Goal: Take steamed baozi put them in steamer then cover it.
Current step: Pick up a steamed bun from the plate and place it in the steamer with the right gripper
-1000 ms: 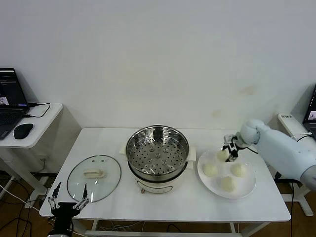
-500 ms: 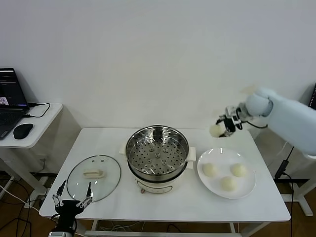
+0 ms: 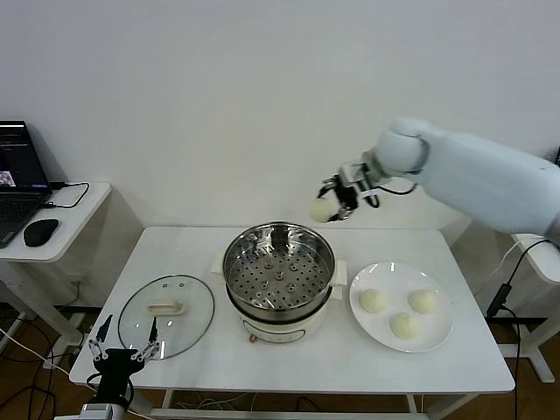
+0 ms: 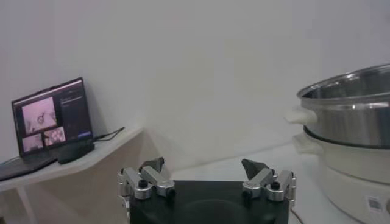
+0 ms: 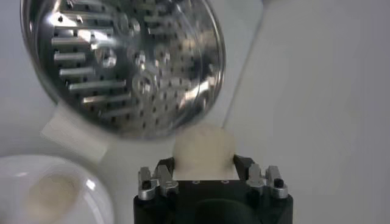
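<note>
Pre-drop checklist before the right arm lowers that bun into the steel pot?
1. Right pincer grips the round off-white dough bun: ok.
2. Bun above the shiny stainless-steel steamer pot: not ok, it hangs over the far rim.
3. Perforated tray free of items: ok.
4. Clear glass lid off the pot, lying on the white table: ok.
5. Left pincer open, parked at the table's near left corner: ok.
6. Three buns on the white plate: ok.
</note>
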